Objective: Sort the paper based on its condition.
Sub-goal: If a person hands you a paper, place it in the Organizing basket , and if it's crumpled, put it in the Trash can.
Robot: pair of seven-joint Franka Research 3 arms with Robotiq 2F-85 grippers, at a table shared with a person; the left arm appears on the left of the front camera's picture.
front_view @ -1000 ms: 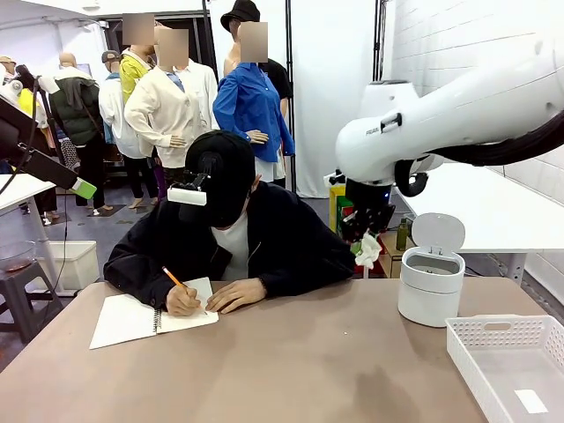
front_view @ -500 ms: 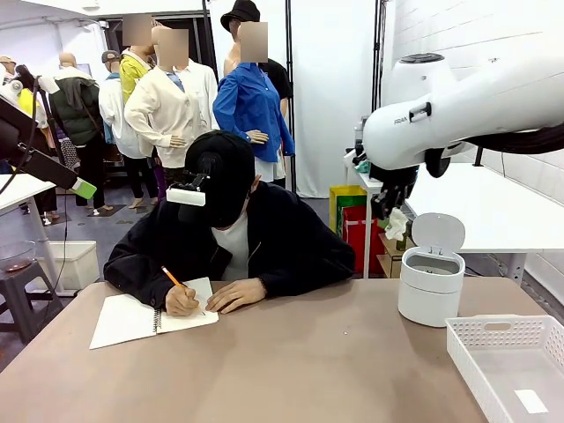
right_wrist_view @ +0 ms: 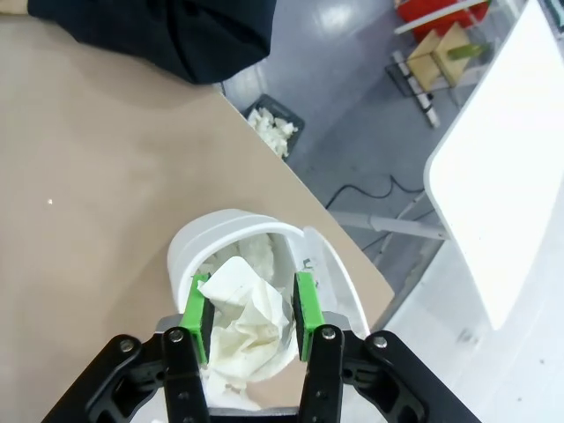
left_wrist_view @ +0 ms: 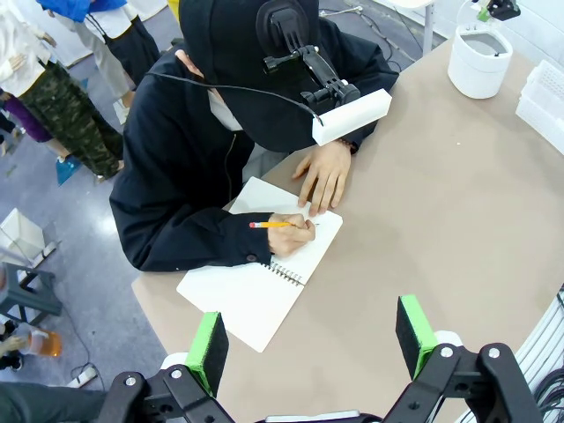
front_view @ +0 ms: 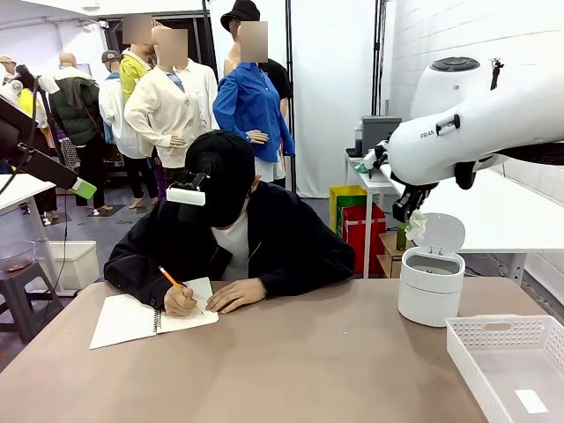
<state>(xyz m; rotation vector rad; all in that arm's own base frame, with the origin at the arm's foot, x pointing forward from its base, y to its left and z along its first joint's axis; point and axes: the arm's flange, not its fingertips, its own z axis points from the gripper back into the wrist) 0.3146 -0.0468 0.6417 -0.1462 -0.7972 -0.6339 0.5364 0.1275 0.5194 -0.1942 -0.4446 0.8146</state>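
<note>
- since a second ago the right arm has swung toward the picture's right in the front view, carrying the crumpled white paper wad from beside the person's shoulder to just above the white round lidded bin.
- paper sits pinched between the green pads of the right gripper, directly over the bin's open mouth; more crumpled white paper lies inside the bin.
- bin's flip lid stands raised, and the bin rests on the brown table near its far right corner.
- white perforated plastic basket sits just beside the bin, at the table's near right.
- left gripper hangs high above the table, jaws spread wide with nothing between them.
- across the table a person in a black jacket leans over an open white spiral-bound notebook, one hand writing with an orange pencil, the other hand flat on the page.
</note>
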